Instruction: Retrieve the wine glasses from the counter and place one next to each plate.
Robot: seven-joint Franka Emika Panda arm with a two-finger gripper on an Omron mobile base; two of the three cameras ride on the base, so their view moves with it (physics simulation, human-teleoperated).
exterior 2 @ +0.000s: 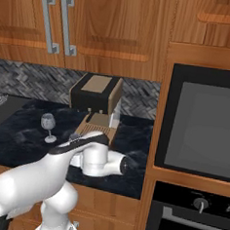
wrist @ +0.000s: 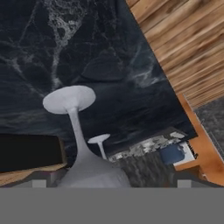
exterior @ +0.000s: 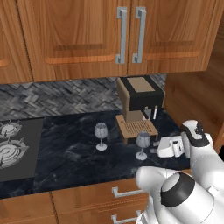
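open stretch: the glossy black marble-look counter (exterior: 70, 153) lies bare across the middle of the left base view, between the dark gas hob (exterior: 17, 148) at the left edge and the far clear grey-tinted stemmed glass (exterior: 101, 136).
between glasses: a gap of bare counter separates the far glass from the near clear grey-tinted stemmed glass (exterior: 142, 145) at centre right.
block at back: the brown-and-black coffee machine (exterior: 139, 105) stands just behind the near glass, its slatted tray close to the bowl.
overhead: brown wooden upper cabinets (exterior: 109, 35) hang across the top.
right limit: a wooden side panel (exterior: 197, 96) closes the right.
gripper side: the white two-finger gripper (exterior: 154, 145), jaws wide apart, lies low just right of the near glass.
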